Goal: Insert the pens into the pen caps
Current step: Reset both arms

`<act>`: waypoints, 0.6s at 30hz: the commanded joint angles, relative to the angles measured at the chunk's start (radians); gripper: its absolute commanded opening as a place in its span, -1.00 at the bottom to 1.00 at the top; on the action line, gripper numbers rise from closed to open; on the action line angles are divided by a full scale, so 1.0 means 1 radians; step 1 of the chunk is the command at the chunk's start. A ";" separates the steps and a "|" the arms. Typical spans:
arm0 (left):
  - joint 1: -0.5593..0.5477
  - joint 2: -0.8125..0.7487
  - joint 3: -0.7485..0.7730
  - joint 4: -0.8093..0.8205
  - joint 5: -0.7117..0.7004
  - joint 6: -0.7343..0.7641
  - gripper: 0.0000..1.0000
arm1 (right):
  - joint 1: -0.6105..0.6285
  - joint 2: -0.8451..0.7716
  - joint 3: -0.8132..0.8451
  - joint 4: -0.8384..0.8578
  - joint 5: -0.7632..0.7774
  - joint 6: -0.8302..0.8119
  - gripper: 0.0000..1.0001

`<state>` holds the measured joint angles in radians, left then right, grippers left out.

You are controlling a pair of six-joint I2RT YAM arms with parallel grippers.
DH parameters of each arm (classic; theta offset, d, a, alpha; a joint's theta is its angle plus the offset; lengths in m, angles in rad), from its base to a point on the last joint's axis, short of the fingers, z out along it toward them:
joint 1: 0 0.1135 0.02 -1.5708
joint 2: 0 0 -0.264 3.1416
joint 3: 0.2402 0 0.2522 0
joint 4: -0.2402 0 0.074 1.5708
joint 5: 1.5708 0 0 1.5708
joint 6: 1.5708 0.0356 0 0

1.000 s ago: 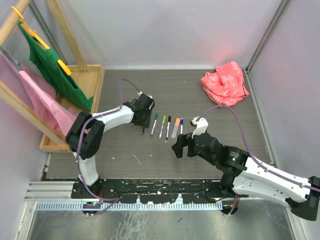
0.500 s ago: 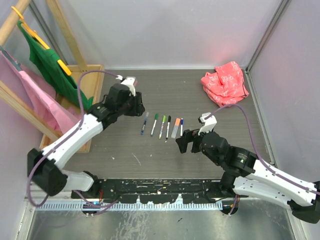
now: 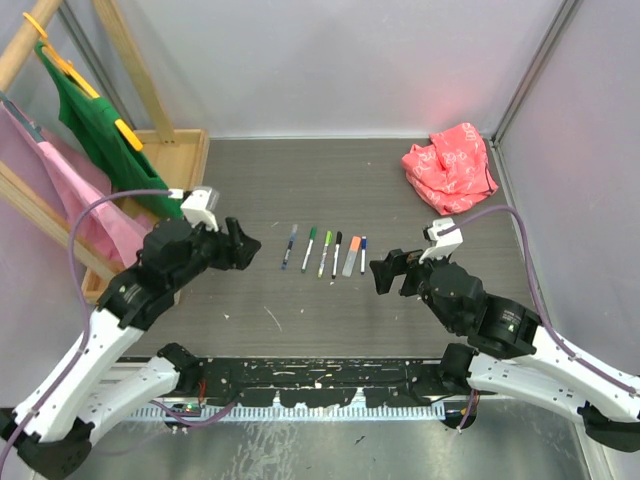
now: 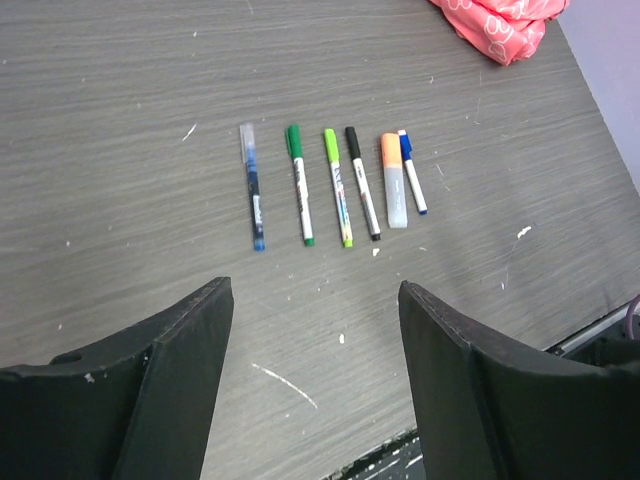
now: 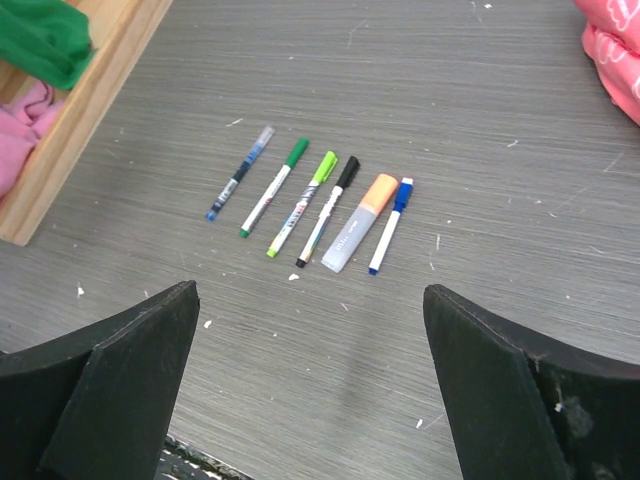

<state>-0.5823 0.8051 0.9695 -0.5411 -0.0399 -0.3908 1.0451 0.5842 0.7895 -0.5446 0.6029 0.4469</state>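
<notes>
While the left pincer (image 3: 243, 246) and the right pincer (image 3: 384, 272) hung spread and empty on either side, six pens (image 3: 325, 250) lay side by side in a row on the scuffed grey wood-grain tabletop (image 3: 400, 205). A crumpled red cloth (image 3: 452, 165) sat at its far right corner and a wooden tray (image 3: 188, 160) at its far left, with pale walls around.

Our left arm (image 3: 100, 340) climbs from its base at the near edge and bends at the elbow, wrist pointing right. Our left gripper (image 3: 243, 248) hangs with jaws spread wide, its black fingers (image 4: 170, 370) well apart in the wrist view. Our right arm (image 3: 500, 325) reaches in from the right, wrist pointing left. Our right gripper (image 3: 381, 272) is open even wider and faces the left one
</notes>
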 commanded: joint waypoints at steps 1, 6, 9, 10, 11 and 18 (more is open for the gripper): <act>0.002 -0.136 -0.050 -0.060 -0.030 -0.033 0.39 | -0.002 -0.015 0.026 -0.009 0.064 -0.008 0.98; 0.003 -0.327 -0.118 -0.105 -0.059 -0.064 0.57 | -0.001 -0.063 0.013 0.004 0.074 -0.023 0.98; 0.002 -0.401 -0.128 -0.168 -0.096 -0.066 0.78 | -0.002 -0.107 -0.009 0.034 0.080 -0.051 0.98; 0.002 -0.418 -0.129 -0.191 -0.104 -0.065 0.91 | -0.002 -0.116 -0.010 0.036 0.079 -0.058 0.98; 0.002 -0.433 -0.128 -0.213 -0.111 -0.061 0.99 | -0.002 -0.125 -0.009 0.036 0.073 -0.066 0.98; 0.003 -0.502 -0.148 -0.252 -0.155 -0.037 0.96 | -0.002 -0.177 -0.052 0.067 0.109 -0.109 0.98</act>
<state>-0.5823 0.3256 0.8288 -0.7864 -0.1585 -0.4484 1.0451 0.4309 0.7609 -0.5388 0.6659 0.3851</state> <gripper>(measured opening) 0.981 0.988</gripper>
